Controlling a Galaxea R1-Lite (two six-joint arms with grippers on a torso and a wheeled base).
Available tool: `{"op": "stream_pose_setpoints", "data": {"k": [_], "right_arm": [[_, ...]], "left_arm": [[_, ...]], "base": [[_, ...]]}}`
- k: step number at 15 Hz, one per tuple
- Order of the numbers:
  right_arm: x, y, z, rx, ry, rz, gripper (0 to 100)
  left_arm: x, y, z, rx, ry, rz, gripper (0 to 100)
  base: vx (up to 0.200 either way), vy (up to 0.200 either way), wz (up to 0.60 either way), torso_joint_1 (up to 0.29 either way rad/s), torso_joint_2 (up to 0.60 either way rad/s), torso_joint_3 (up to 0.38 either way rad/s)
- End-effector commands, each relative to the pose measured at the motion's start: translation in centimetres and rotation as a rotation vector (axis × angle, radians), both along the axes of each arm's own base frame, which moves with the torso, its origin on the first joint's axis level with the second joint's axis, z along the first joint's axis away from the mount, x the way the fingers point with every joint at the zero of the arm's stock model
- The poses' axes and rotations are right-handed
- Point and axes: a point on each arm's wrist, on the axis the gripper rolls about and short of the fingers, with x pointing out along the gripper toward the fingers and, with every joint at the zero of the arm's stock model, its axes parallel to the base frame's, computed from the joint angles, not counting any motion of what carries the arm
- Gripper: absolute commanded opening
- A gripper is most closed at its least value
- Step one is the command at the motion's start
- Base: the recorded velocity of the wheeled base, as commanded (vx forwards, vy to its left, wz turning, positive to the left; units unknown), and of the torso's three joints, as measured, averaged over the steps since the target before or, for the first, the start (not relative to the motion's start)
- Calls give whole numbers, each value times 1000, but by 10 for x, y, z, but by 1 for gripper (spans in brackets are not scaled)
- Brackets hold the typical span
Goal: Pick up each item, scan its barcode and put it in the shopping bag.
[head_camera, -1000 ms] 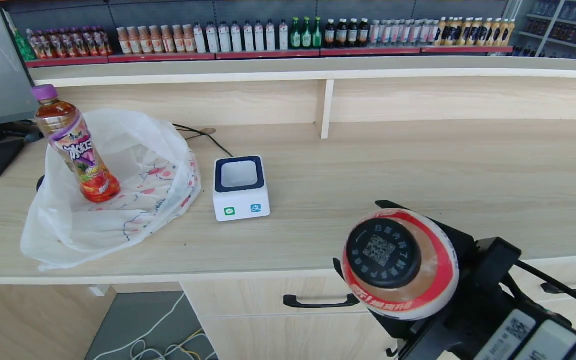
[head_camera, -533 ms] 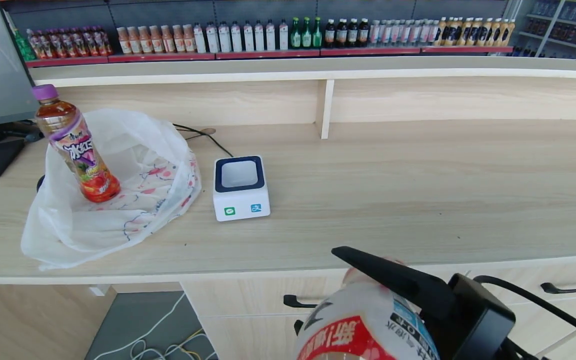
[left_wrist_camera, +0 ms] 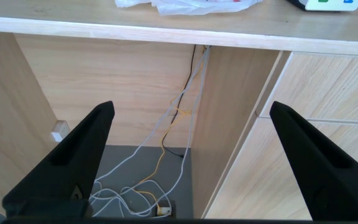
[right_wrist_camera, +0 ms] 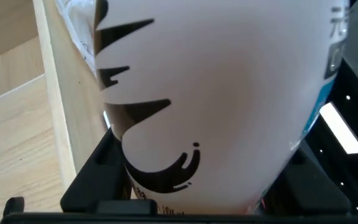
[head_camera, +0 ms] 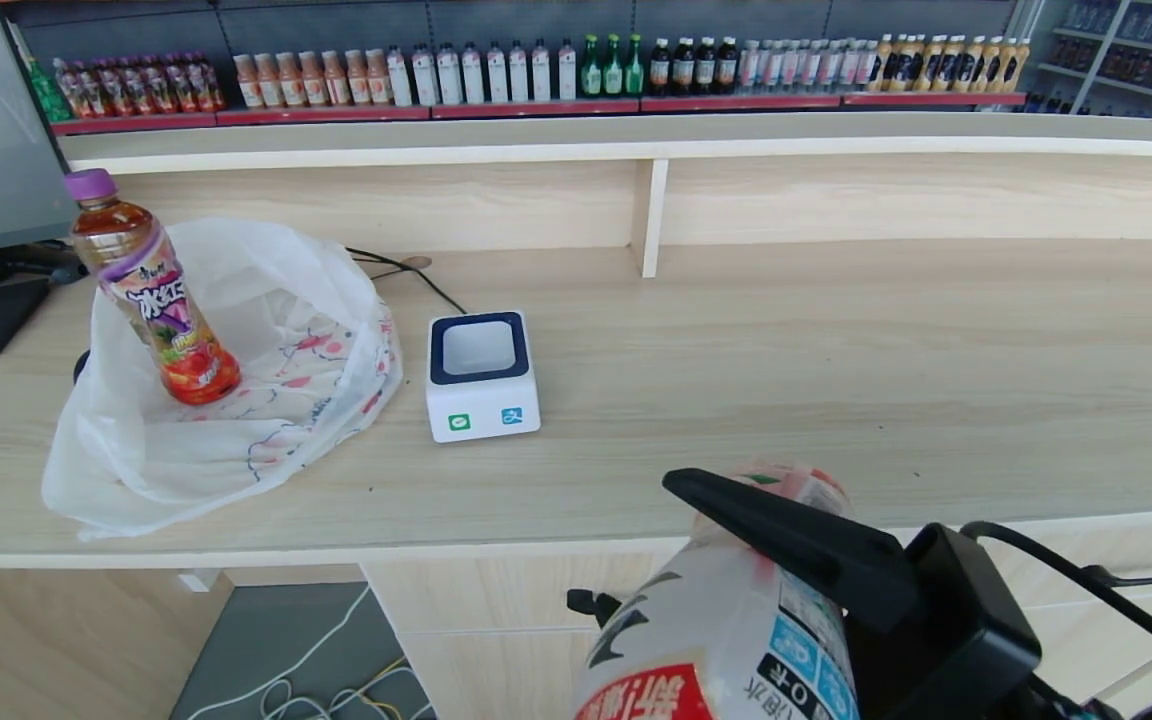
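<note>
1. As seen from the head, the right gripper [head_camera: 736, 560] was clamped on a white-labelled bottle [head_camera: 726, 640]. It held the bottle tilted in the air at the near edge of the counter [head_camera: 836, 380], with one black finger lying along the bottle's upper side. The label bore black brush-like slashes, a red panel with white characters and small blue squares with white print. Well to the left, a tea bottle [head_camera: 151, 290] with a purple cap stood upright inside the open shopping bag [head_camera: 236, 430]. Its wrapper was bright with fruit pictures and large lettering. Just beside the bag sat the scanner [head_camera: 481, 375], a white box with a dark-framed window on top and one green and one blue icon on its front. Rows of drinks lined the shelf [head_camera: 536, 105] behind.
2. From the left wrist, the left gripper [left_wrist_camera: 188, 155] hung below the counter top with its jaws wide apart. Loose cables [left_wrist_camera: 148, 193] lay on the floor beyond them.
3. From the right wrist, the white-labelled bottle sat squeezed between black fingers, showing black slashes, a curled black mark and a blue patch at one edge.
</note>
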Motion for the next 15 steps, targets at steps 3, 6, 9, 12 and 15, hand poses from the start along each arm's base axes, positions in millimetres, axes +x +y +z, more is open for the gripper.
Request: {"op": "stream_pose_setpoints", "data": {"k": [3,6,9,12,15], "right_arm": [[1,3,4,-33,-96,-25,0],[6,5,11,-53,-208,-13,0],[11,10,15,-53,-266,27,0],[11,10,17,-64,-308,20,0],[12,8,18,-70,-324,8,0]], "left_arm": [[0,0,0,0,-1,0,100],[0,0,0,0,-1,0,100],[0,0,0,0,-1,0,100],[0,0,0,0,-1,0,100],[0,0,0,0,-1,0,100]], "base": [[0,0,0,0,0,0],[0,0,0,0,0,0],[0,0,0,0,0,0],[0,0,0,0,0,0],[0,0,0,0,0,0]]}}
